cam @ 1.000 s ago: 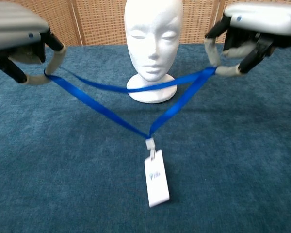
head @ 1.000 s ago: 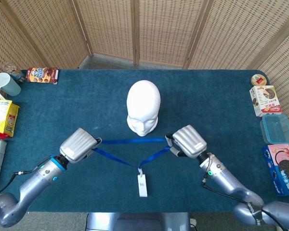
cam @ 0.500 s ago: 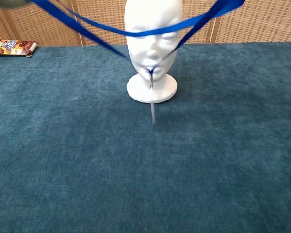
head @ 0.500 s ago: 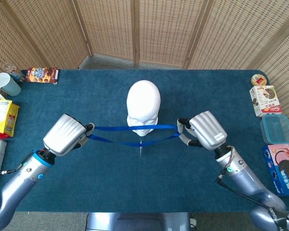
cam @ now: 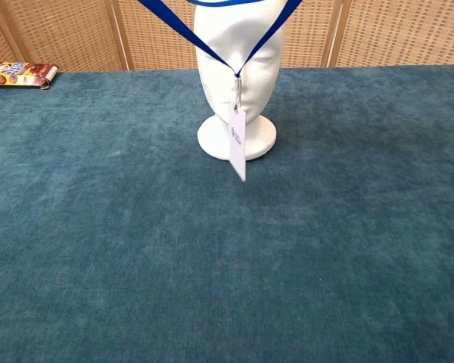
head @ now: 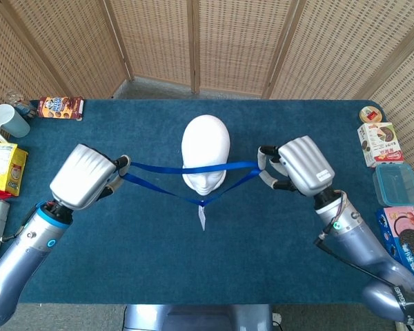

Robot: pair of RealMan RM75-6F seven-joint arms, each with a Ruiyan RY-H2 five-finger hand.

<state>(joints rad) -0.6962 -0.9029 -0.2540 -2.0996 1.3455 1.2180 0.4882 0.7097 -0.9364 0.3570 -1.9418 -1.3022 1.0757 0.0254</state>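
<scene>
Now stood upright mid-counter (head: 124,262): foam head (head: 205,155), face toward the near edge. Spanned left to right across its face: blue lanyard (head: 167,168), long axis crosswise, raised off the cloth. Pinched at one end by fingers of the left hand (head: 83,176), at the other by those of the right hand (head: 298,165), the right hand nearer the head than the left. Dangled below the chin: white badge (cam: 237,144). Compared with a second earlier: hands higher and wider apart, badge lifted clear of the counter.
</scene>
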